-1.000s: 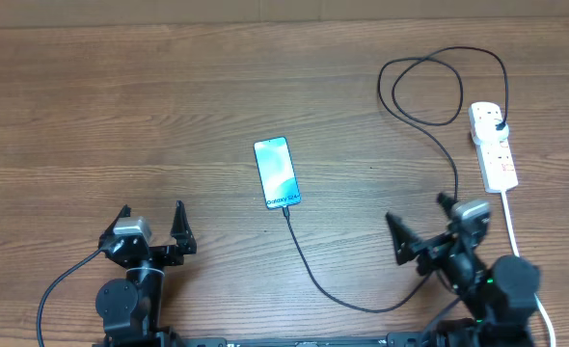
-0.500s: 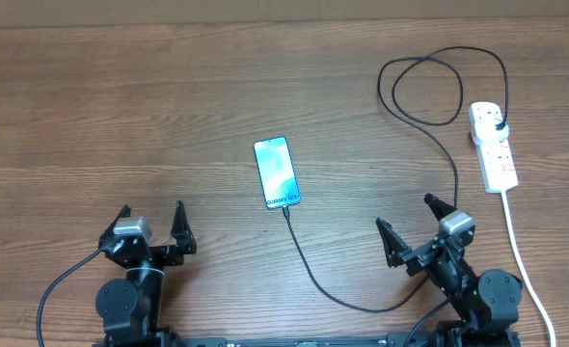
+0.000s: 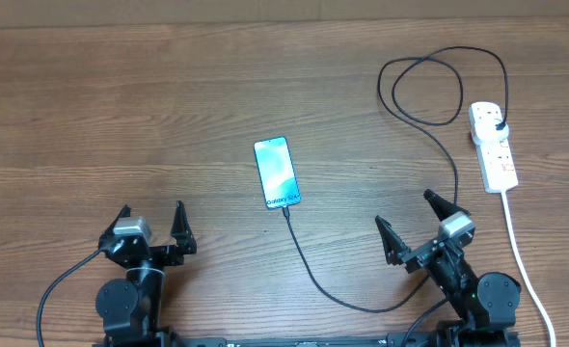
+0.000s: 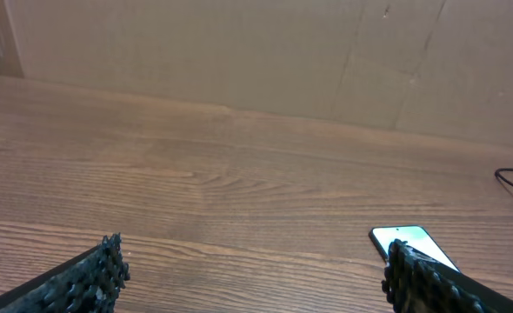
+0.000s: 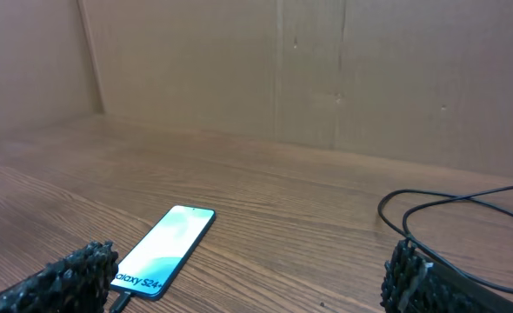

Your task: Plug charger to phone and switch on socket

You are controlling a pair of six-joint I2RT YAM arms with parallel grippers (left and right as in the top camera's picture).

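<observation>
The cable (image 3: 333, 284) meets the phone's (image 3: 277, 173) near edge; the power strip (image 3: 494, 146) lies well right of the phone, plug seated. The left claw (image 3: 151, 208) and right claw (image 3: 404, 212) gape wide, empty. Best to narrow the right claw first, then press the switch squarely with 1 fingertip.

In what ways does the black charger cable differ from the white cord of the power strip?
The charger cable is thin and black; the white cord is thicker. The charger cable loops and curves to the phone; the white cord runs almost straight toward the robot. Both start at the power strip.
</observation>
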